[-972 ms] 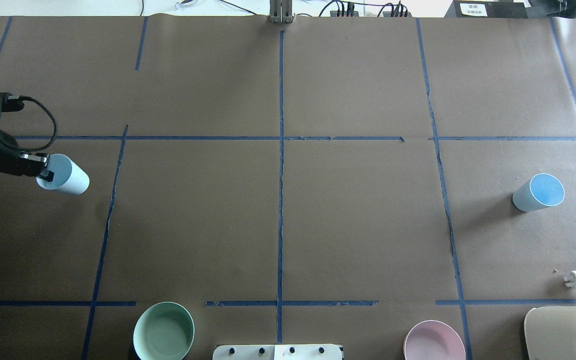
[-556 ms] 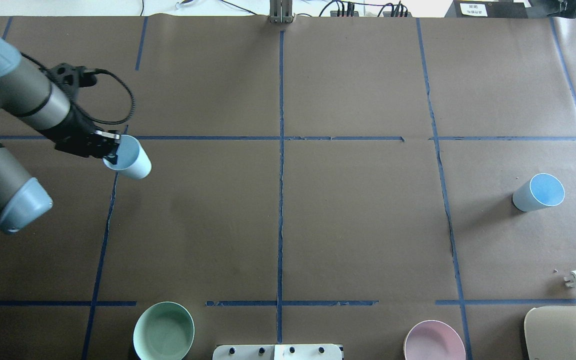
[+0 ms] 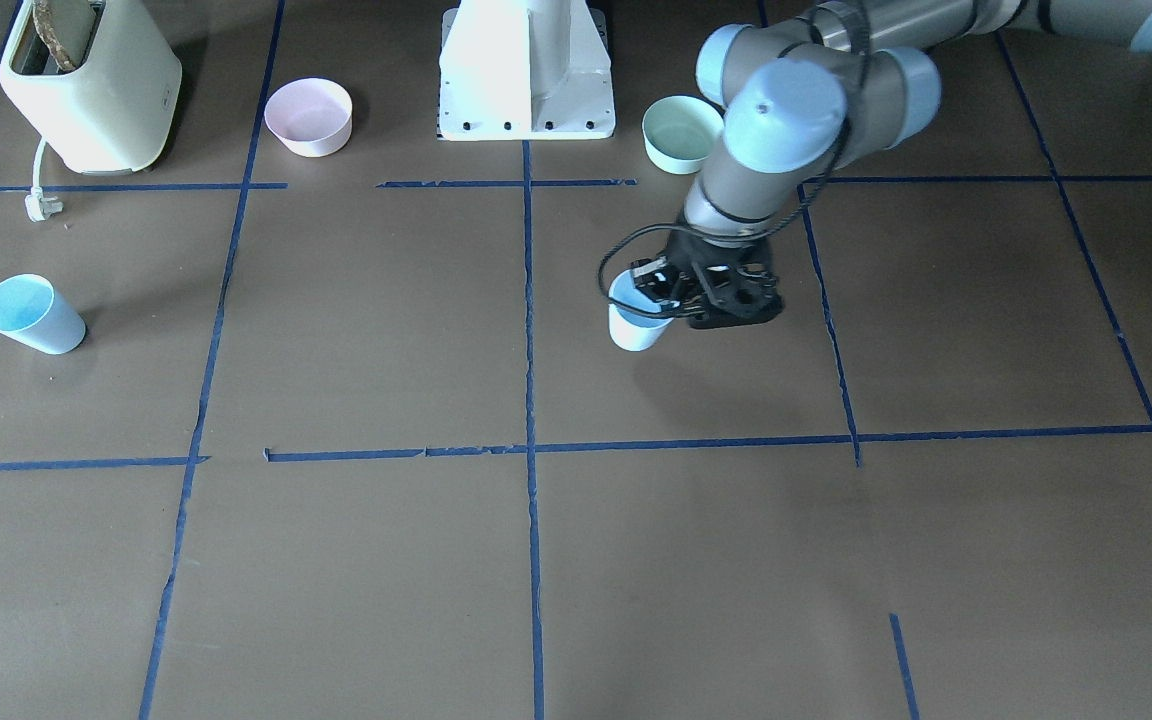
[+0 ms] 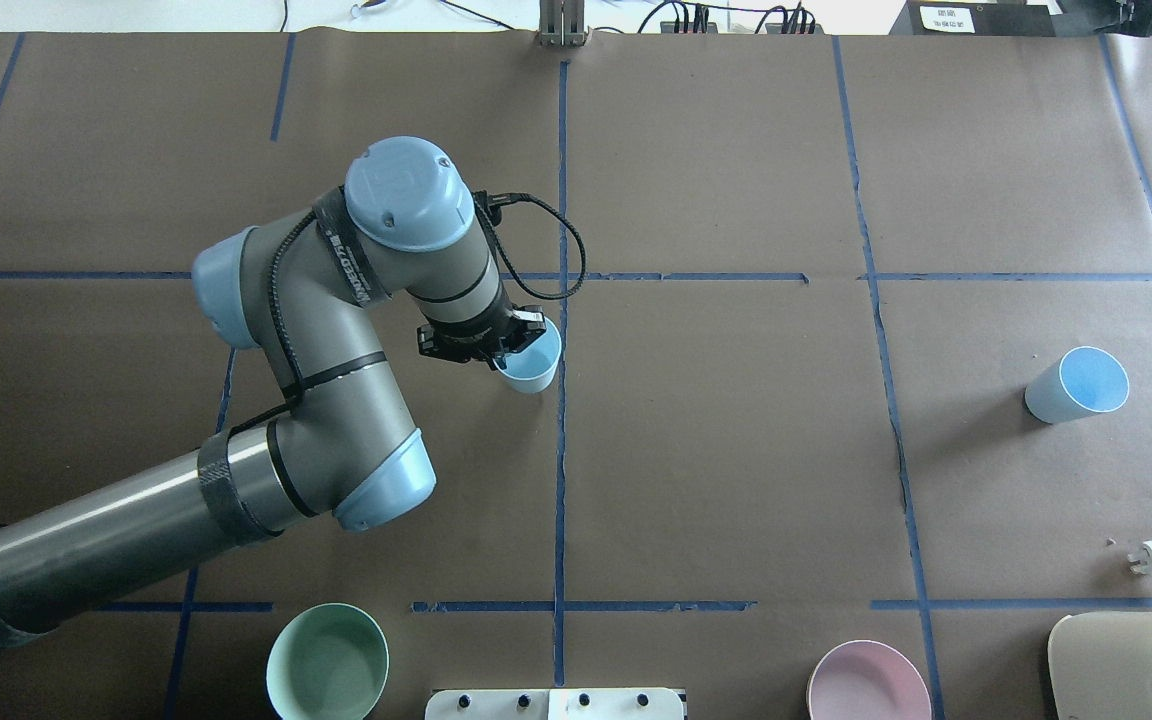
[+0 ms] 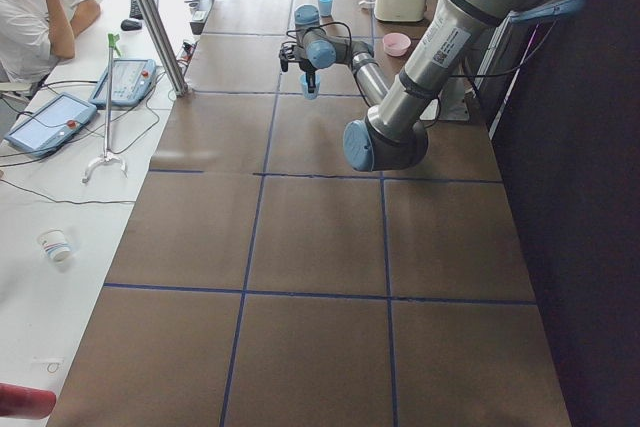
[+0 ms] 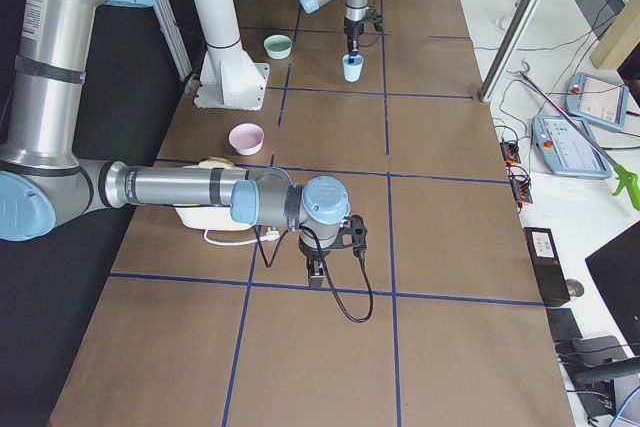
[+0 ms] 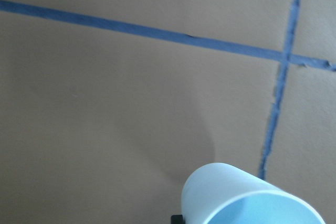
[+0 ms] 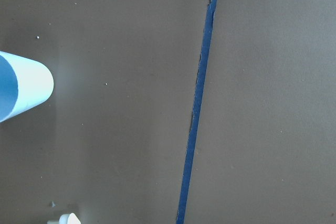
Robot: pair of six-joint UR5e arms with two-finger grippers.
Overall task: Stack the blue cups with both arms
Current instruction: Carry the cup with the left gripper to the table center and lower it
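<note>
The left arm [image 4: 336, 330] reaches out to the middle of the counter, and its pincer [image 4: 513, 354] is closed tight on the rim of one cup [image 4: 534, 373], gripping the wall on the side nearest the wrist. That cup is a small, pale-blue tumbler with no handle. It narrows toward the base and is brighter blue inside. It sits upright with its mouth up, just left of the centre tape line [image 4: 562, 450], about halfway between the robot's edge and the far edge. Whether its base touches the brown paper cannot be told. The wrist view shows its rim and outer wall, low in the picture. The other cup [image 4: 1076, 385] has the same shape and colour. It stands alone, mouth up, near the right edge, also about midway across the counter, well apart from the first. The right arm [image 6: 190, 187] shows clearly only in the right-end view, with its pincer [image 6: 314, 277] pointing down over the right end of the counter. How far it is open cannot be told. A mint bowl [image 4: 327, 662], a pink bowl [image 4: 868, 685] and a toaster [image 4: 1131, 665] sit along the robot's edge.
</note>
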